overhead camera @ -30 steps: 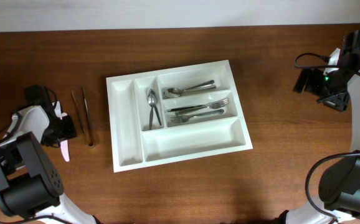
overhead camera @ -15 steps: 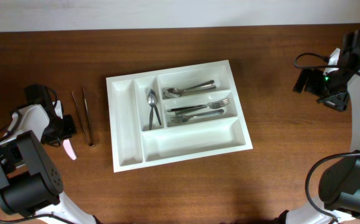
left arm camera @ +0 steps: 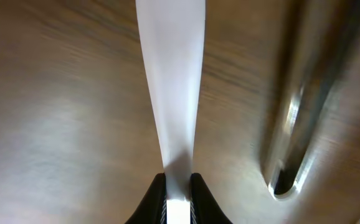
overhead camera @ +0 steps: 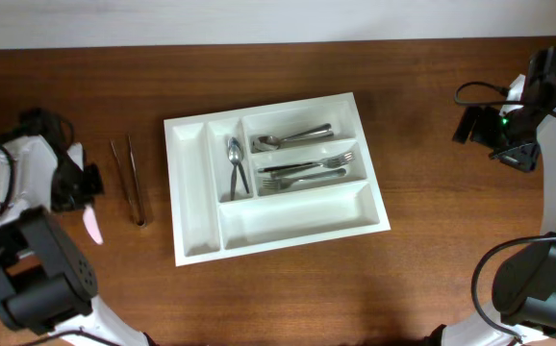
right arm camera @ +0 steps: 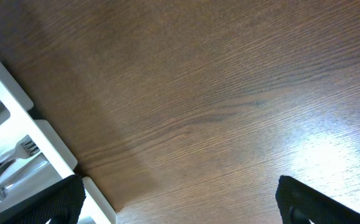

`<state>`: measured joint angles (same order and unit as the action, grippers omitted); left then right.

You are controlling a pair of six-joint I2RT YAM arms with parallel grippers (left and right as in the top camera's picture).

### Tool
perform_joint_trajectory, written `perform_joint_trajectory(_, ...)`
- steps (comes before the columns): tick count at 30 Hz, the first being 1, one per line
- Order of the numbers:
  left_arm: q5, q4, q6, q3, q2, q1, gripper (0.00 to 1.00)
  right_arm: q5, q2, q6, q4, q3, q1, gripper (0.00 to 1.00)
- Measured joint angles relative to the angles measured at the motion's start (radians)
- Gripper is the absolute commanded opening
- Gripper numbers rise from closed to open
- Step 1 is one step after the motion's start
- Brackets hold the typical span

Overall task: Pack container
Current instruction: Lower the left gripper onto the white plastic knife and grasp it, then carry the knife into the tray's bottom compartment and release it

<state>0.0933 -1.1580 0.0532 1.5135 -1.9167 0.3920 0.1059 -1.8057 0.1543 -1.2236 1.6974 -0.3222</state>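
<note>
Reading from the left: your left gripper is clamped on one end of a thin, flat, pale plastic strip, which juts straight out from the fingers. Just right of it, slender metal tongs lie on the brown wooden table. Next comes the large white five-compartment cutlery tray at centre, its two left compartments roughly parallel to the strip. This arm is nearer; your right gripper, spread and empty, hovers well apart.
</note>
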Motion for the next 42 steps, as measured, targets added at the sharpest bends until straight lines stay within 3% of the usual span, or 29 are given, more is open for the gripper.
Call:
perform_joint_trajectory(6,-0.026,-0.092,0.000,0.082,0.159,-0.083,0.02,0.000,0.000,0.000,0.000,0.000,0.000,0.99)
perform_joint_trajectory(16,-0.072,-0.066,0.101,0.089,0.264,-0.529,0.02,0.000,0.000,0.000,0.000,0.000,0.000,0.99)
perform_joint_trajectory(23,-0.093,0.003,0.315,0.089,0.185,-0.826,0.02,0.000,0.000,0.000,0.000,0.000,0.000,0.99)
perform_joint_trajectory(28,-0.138,-0.017,0.518,0.089,0.059,-0.955,0.02,0.000,0.000,0.000,0.000,0.000,0.000,0.99)
perform_joint_trajectory(33,-0.151,-0.028,0.640,0.089,-0.064,-1.028,0.02,0.000,0.000,0.000,0.000,0.000,0.000,0.99)
perform_joint_trajectory(36,-0.150,-0.031,0.673,0.088,-0.100,-1.054,0.21,0.000,0.000,0.000,0.000,0.000,0.000,0.99)
perform_joint_trajectory(37,-0.146,-0.031,0.679,0.088,-0.105,-1.060,0.48,0.000,0.000,0.000,0.000,0.000,0.000,0.99)
perform_joint_trajectory(38,-0.134,-0.032,0.678,0.087,-0.106,-1.066,0.66,0.000,0.000,0.000,0.000,0.000,0.000,0.99)
perform_joint_trajectory(42,-0.033,-0.076,0.611,0.095,-0.106,-1.071,0.68,0.000,0.000,0.000,0.000,0.000,0.000,0.99)
